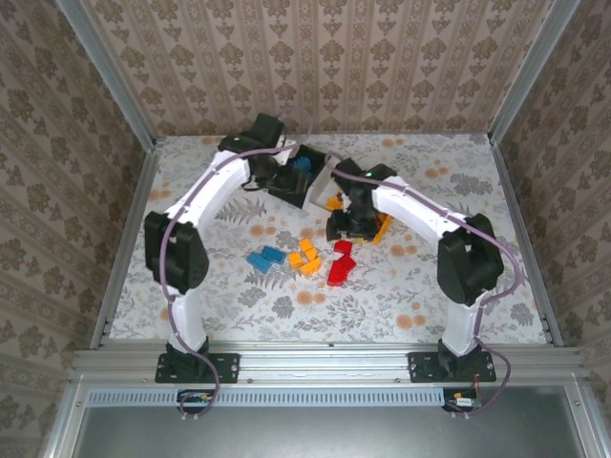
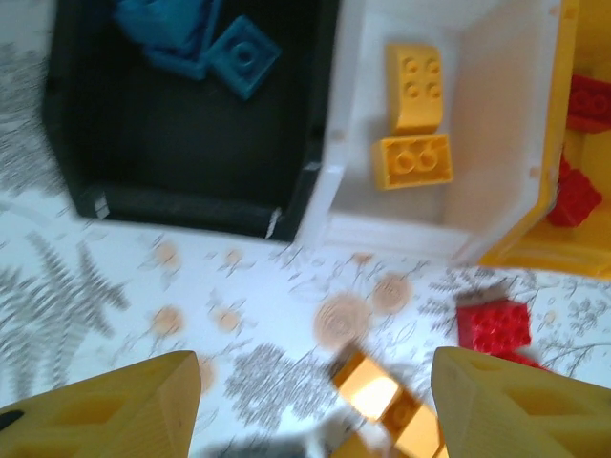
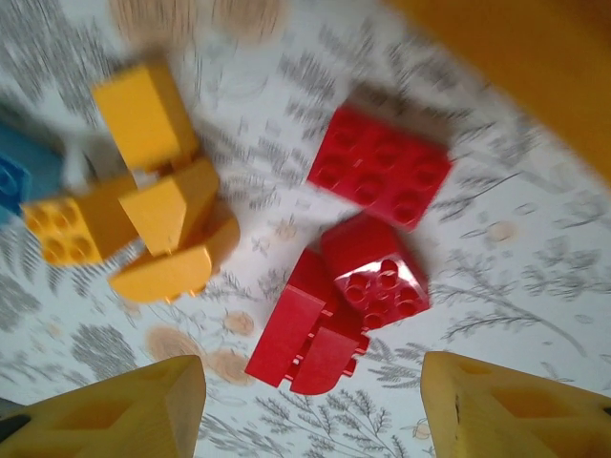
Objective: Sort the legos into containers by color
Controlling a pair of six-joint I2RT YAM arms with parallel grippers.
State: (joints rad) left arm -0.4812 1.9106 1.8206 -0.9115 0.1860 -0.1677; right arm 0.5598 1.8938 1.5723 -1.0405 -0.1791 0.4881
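1. The left pincer (image 2: 315, 382) is spread wide. Its two yellow fingers (image 2: 124, 405) stand far apart and pinch nothing.
2. Just under it, on the flowered tabletop (image 2: 115, 286), lies a loose orange-yellow brick (image 2: 370, 393). A little to the right of that lies a loose red brick (image 2: 493, 326).
3. Beyond these two the three bins stand close side by side. The black bin (image 2: 181, 205) holds blue bricks (image 2: 196, 38). The white bin (image 2: 382, 234) holds two orange-yellow bricks (image 2: 415, 119). The orange-yellow bin (image 2: 544, 253) holds red bricks (image 2: 578, 196).
4. The right pincer (image 3: 310, 382) is also spread, with nothing pinched between its fingers.
5. Directly in front of it lies a red group (image 3: 334, 305) of bricks that touch each other. A single red brick (image 3: 382, 167) lies a bit farther on.
6. To the left of the red ones is an orange-yellow group (image 3: 153, 210). One blue brick (image 3: 14, 181) shows at the left edge of the right wrist view.
7. In the top view, the unsorted bricks lie near the middle of the tabletop in three small heaps. The blue heap (image 1: 265, 258) is on the left, the orange-yellow heap (image 1: 305, 256) is in the middle and the red heap (image 1: 340, 263) is on the right.
8. In the same view, the right pincer hangs between these heaps and the bins. The left arm (image 1: 205, 196) reaches toward the black bin.
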